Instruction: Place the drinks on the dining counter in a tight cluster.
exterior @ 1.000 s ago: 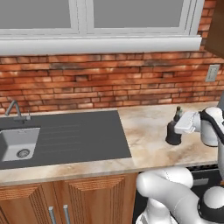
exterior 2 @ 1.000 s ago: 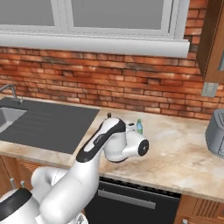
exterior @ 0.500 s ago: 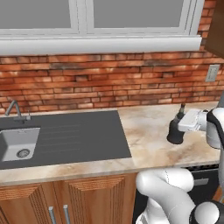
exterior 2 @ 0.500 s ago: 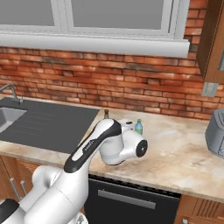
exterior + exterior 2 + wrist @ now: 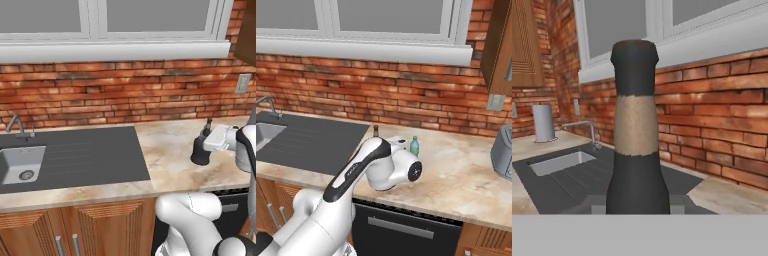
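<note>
One black bottle stands out in the left base view, held upright just above the beige marble counter at about three o'clock from the dark grey sink panel. The gripper reaches in from the right edge and is pressed against the bottle's neck, its white hand covering part of it. A brick wall runs behind, under a window sill.

From the right base view, the arm's white bulk hides most of that bottle; just its dark top pokes up at twelve o'clock above the elbow. A small blue bottle with a green cap stands upright just beside the arm, at two o'clock from it. A grey appliance sits at the far right.

Through the hand view, the black bottle's neck, banded in tan, rises dead centre and very close, pinched by the closed jaws. Behind it, at nine o'clock, are the tap and the sink basin.
</note>
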